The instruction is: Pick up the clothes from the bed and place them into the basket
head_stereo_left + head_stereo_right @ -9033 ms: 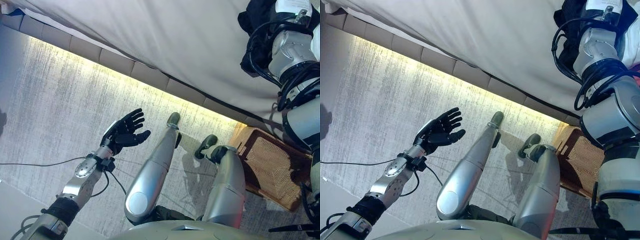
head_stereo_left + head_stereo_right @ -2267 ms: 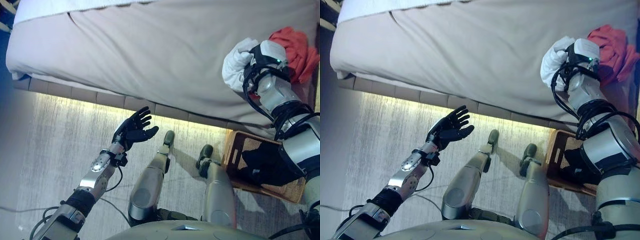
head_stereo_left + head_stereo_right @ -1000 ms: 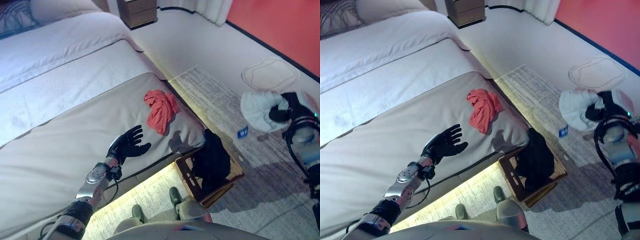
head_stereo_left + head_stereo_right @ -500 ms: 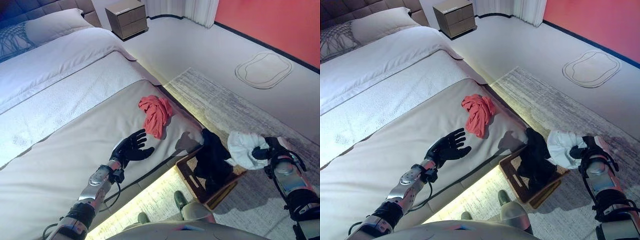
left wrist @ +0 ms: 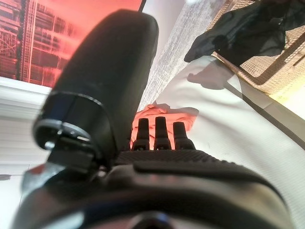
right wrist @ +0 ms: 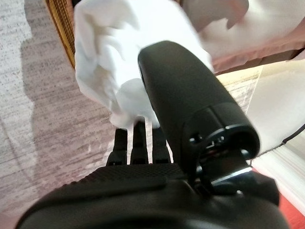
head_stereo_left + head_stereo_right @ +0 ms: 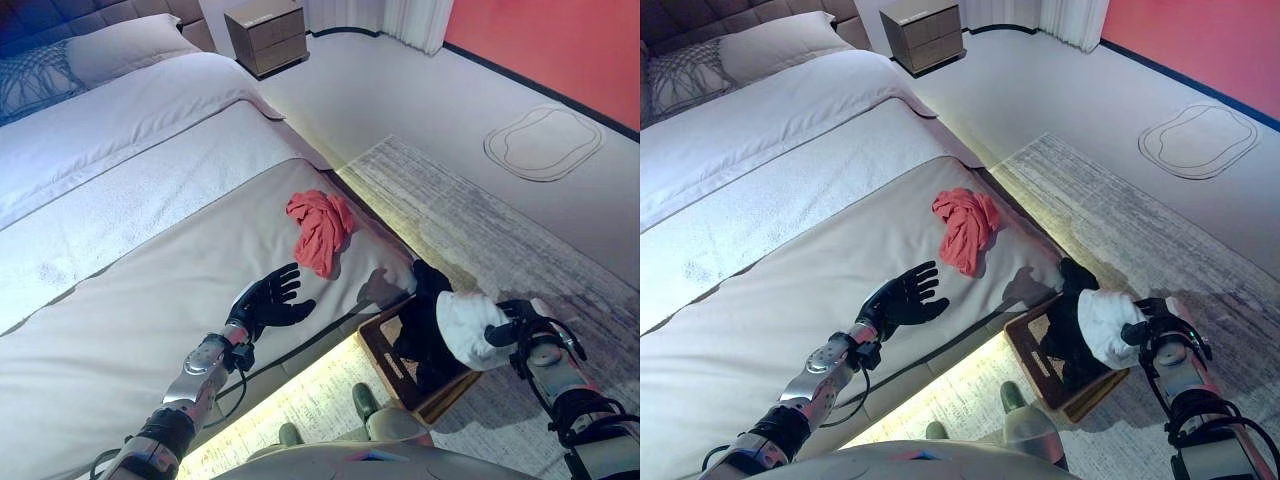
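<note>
My right hand is half open and opening around a bunched white cloth just over the wicker basket on the floor by the bed's corner. In the right wrist view the cloth sits between the thumb and the fingers. A black garment hangs in the basket and over its rim. A red cloth lies crumpled on the bed near its foot edge. My left hand is open and empty, palm inward over the bed's edge, short of the red cloth.
A grey rug lies under the basket beside the bed. A wooden nightstand stands at the far wall and a pillow lies at the bed's head. A lit strip runs under the bed frame.
My right hand has come toward the bed with the white cloth, from above the rug to over the basket. The camera view has shifted. My left hand has stayed open.
</note>
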Controlling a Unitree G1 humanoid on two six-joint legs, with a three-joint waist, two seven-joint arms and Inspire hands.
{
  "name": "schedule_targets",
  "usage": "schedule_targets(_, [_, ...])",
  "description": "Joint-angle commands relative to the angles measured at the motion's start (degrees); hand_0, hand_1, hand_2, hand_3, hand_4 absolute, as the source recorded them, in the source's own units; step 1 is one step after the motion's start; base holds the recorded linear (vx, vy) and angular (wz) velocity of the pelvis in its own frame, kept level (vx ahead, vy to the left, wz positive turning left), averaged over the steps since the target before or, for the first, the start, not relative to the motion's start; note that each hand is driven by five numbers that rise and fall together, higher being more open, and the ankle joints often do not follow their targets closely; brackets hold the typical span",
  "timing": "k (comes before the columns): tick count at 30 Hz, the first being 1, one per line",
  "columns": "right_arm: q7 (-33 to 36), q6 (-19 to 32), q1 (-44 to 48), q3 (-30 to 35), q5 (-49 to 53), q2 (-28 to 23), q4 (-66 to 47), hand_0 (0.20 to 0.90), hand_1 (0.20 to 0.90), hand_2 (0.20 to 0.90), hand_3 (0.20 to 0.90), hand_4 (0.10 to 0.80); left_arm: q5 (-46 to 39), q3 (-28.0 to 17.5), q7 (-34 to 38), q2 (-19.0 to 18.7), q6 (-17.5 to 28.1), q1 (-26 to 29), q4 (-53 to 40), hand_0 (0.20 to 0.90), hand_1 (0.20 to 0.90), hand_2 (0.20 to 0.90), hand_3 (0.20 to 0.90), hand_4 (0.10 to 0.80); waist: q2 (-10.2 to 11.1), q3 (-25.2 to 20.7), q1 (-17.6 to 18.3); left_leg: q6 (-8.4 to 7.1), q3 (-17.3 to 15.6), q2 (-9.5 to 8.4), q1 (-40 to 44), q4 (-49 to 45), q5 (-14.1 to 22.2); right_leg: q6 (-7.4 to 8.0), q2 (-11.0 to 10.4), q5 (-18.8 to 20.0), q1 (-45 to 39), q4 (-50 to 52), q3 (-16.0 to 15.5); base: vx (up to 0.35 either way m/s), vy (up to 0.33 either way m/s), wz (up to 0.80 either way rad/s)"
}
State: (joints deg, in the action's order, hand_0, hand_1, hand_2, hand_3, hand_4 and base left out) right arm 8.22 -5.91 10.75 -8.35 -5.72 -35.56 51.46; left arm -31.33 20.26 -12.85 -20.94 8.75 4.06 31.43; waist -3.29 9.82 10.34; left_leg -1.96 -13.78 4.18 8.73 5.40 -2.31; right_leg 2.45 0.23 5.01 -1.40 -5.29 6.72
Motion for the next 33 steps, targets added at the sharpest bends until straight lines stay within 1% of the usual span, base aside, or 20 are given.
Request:
schedule_targets(1, [3.6, 3.6, 5.7, -0.4, -1.1, -2.6, 1.7, 0.9, 0.9, 0.9, 0.9, 0.8, -0.1, 0.5, -0.8, -0.5, 5.4, 3.8, 0.5, 0.9, 0.9, 0.9, 0.9, 0.8, 1.7, -2.3, -1.1, -0.31, 0.5, 2.24, 0.7, -0.7, 6.8, 4.18, -4.2, -2.8, 1.2, 3.6, -2.9, 0.0, 0.0, 0.0])
schedule_targets(7, [3.4, 2.8, 5.1, -0.6, -1.9, -2.3, 2.6, 0.9, 0.9, 0.9, 0.9, 0.8, -0.1, 0.6, -1.2, -0.6, 5.3, 3.6, 0.8, 0.9, 0.9, 0.9, 0.9, 0.8, 2.0, -2.3, -1.6, -0.33, 1.3, 2.19, 0.6, -0.5, 6.6, 4.2, -4.3, -2.8, 1.1, 3.5, -3.1, -0.003, 0.005, 0.06])
schedule_targets(11, [3.9, 3.3, 4.3, -0.6, -2.1, -2.6, 3.0, 0.9, 0.9, 0.9, 0.9, 0.8, -0.1, 0.5, -1.5, -1.0, 4.7, 3.4, 0.3, 0.9, 0.9, 0.9, 0.9, 0.8, 2.4, -2.5, -2.1, -0.23, 2.1, 2.18, 0.7, -0.6, 6.5, 4.1, -4.2, -3.2, 0.6, 3.9, -3.3, 0.01, -0.005, 0.05])
schedule_targets(13, [4.4, 3.5, 4.3, -0.5, -2.6, -2.9, 2.6, 0.9, 0.9, 0.9, 0.9, 0.8, -0.2, 0.5, -1.4, -1.1, 4.4, 3.5, 0.1, 0.9, 0.9, 0.9, 0.9, 0.8, 2.6, -2.4, -2.4, -0.19, 2.5, 2.14, 0.6, -0.7, 6.5, 4.03, -4.2, -3.3, 0.5, 4.1, -3.5, 0.02, -0.018, 0.05])
schedule_targets(16, [6.5, 2.4, 5.7, -0.9, -2.8, -4.3, -0.8, 0.9, 0.9, 0.9, 0.9, 0.8, -0.6, 0.3, -1.0, -1.3, 4.0, 3.6, -0.3, 0.9, 0.9, 0.9, 0.9, 0.8, 2.8, -2.3, -2.9, -0.14, 3.6, 2.0, 0.5, -0.8, 6.4, 3.82, -4.2, -3.6, 0.1, 4.4, -3.8, 0.031, -0.015, 0.13])
schedule_targets(20, [9.6, -1.5, 10.4, -2.0, -2.3, -6.1, -8.6, 0.9, 0.9, 0.9, 0.9, 0.8, -1.4, 0.0, -0.2, -1.3, 3.6, 3.1, -1.0, 0.9, 0.9, 0.9, 0.9, 0.8, 2.9, -1.8, -3.9, -0.19, 5.5, 1.82, 0.1, -1.2, 6.3, 3.22, -4.2, -4.3, 0.0, 5.3, -4.3, 0.047, 0.001, 0.08])
schedule_targets(23, [10.0, -3.1, 14.0, -2.8, -3.0, -7.8, -11.7, 0.9, 0.9, 0.9, 0.9, 0.8, -2.1, -0.6, 0.0, -1.4, 3.3, 2.5, -1.3, 0.9, 0.9, 0.9, 0.9, 0.8, 2.9, -1.5, -4.7, -0.22, 7.0, 1.55, -0.4, -1.4, 6.2, 2.8, -4.2, -4.7, -0.2, 5.6, -4.9, 0.077, 0.005, 0.1])
schedule_targets(25, [9.6, -3.7, 16.3, -3.7, -3.4, -8.8, -12.0, 0.9, 0.9, 0.9, 0.9, 0.8, -2.6, -0.7, -0.4, -1.3, 3.5, 2.3, -1.1, 0.9, 0.9, 0.9, 0.9, 0.8, 3.0, -1.3, -5.1, -0.26, 7.7, 1.41, -0.7, -1.6, 6.2, 2.58, -4.2, -5.1, -0.3, 5.8, -5.3, 0.09, -0.007, 0.21])
schedule_targets(27, [9.0, -4.8, 20.7, -5.7, -4.5, -10.0, -12.2, 0.9, 0.9, 0.9, 0.9, 0.8, -3.5, -0.7, -1.1, -1.5, 4.2, 1.9, -1.4, 0.9, 0.9, 0.9, 0.9, 0.8, 3.1, -0.9, -6.3, -0.4, 8.8, 1.27, -1.6, -2.3, 6.3, 2.17, -4.4, -5.6, 0.0, 6.3, -6.0, 0.095, -0.02, 0.18])
schedule_targets(30, [7.5, -6.0, 26.1, -8.6, -5.5, -11.8, -11.4, 0.9, 0.9, 0.9, 0.9, 0.8, -3.3, -1.1, -0.8, -2.4, 6.5, 1.3, -2.6, 0.9, 0.9, 0.9, 0.9, 0.8, 3.0, -0.2, -7.6, -0.53, 10.0, 1.16, -3.4, -4.1, 6.4, 1.54, -4.6, -6.9, 1.2, 8.8, -7.2, 0.083, -0.018, 0.18])
schedule_targets(33, [6.9, -5.9, 32.1, -10.7, -4.7, -14.2, -9.8, 0.9, 0.9, 0.9, 0.9, 0.8, -5.4, -1.4, -0.7, -3.7, 7.2, 1.9, -5.4, 0.9, 0.9, 0.9, 0.9, 0.8, 2.1, 2.8, -9.2, -0.49, 11.9, 0.55, -7.8, -8.5, 6.7, 0.3, -4.9, -9.4, 5.0, 14.8, -9.3, -0.047, 0.009, 0.22])
